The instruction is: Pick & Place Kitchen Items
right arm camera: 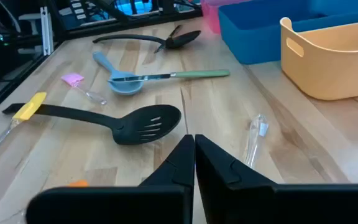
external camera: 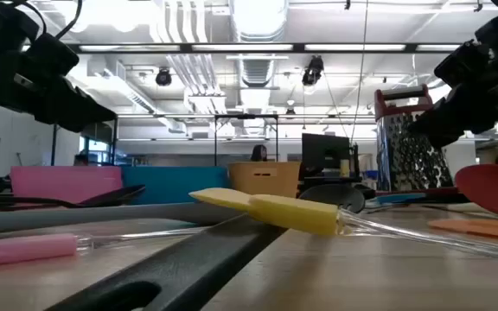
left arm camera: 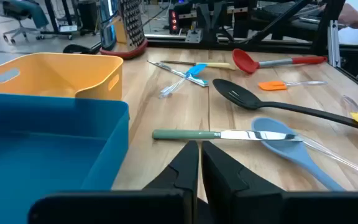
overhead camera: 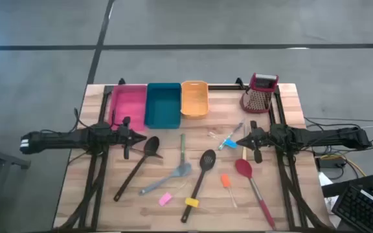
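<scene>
Utensils (overhead camera: 199, 169) loose between empty-jawed grippers (overhead camera: 133, 137)

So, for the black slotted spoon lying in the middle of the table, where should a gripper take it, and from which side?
Probably at mid-handle, coming straight down from above with the gripper's fingers across the shaft. The black slotted spoon lies flat, so only its narrow straight handle fits between fingers; the head is broad and flat. Stay clear of the lower end, where the yellow-handled tool lies against it.
</scene>
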Controlling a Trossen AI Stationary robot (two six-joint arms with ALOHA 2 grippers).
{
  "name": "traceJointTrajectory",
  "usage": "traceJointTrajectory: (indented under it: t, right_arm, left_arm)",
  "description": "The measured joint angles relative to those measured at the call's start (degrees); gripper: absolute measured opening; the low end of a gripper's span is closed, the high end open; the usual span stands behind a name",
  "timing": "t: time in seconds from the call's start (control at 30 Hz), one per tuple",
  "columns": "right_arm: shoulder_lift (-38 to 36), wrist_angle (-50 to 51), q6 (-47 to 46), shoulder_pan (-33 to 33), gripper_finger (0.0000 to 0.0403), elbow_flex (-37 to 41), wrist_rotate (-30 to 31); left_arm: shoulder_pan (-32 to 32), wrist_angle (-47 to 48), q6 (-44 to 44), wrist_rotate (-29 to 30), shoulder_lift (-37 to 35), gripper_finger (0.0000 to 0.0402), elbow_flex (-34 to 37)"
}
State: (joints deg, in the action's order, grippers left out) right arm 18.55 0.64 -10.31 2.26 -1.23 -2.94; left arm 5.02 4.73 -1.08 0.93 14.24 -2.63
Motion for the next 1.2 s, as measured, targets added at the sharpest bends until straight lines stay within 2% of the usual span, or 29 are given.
traceJointTrajectory:
  t: [0.77,0.9,1.03,1.2]
  right_arm:
    - [0.0,0.0,0.1,0.0,0.0008,0.0,0.1]
    - [0.1,-1.9,5.0,0.2,0.0008,0.0,4.8]
    - [0.0,-3.3,9.8,0.2,0.0008,0.0,4.9]
    - [0.0,-3.7,8.4,0.1,0.0008,0.0,4.9]
  left_arm:
    - [0.0,0.0,0.0,0.0,0.0,0.0023,0.0]
    - [0.0,0.0,0.0,0.0,0.0,0.0023,0.0]
    - [0.0,0.0,0.0,0.0,0.0,0.0023,0.0]
    - [0.0,0.0,0.0,0.0,0.0,0.0023,0.0]
